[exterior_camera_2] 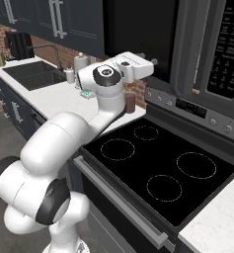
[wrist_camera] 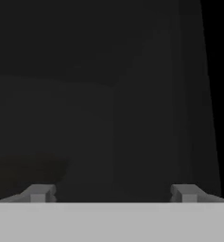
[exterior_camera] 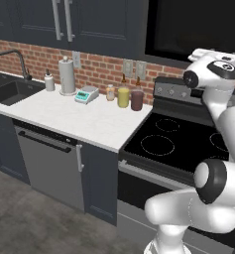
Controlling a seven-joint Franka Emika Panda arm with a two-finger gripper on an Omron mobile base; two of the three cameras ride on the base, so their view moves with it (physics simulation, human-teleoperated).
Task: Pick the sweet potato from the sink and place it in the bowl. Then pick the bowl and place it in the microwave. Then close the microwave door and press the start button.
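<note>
Jaws (wrist_camera: 113, 193) spread wide, nothing between; hand raised above the stove (exterior_camera_2: 158, 163), aimed into the dark microwave (exterior_camera_2: 138, 34) cavity; faint bowl (wrist_camera: 26, 170) low left of the jaws, inside; microwave door (exterior_camera_2: 207, 49) swung open to the right, likely next.

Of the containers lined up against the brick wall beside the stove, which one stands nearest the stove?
The dark maroon cup: it stands last in the row, at the counter's stove end, right of the yellow cup and small amber bottle.

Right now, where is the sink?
The sink sits at the far left of both base views, set in the white counter left of the stove, past the paper towel roll.
</note>
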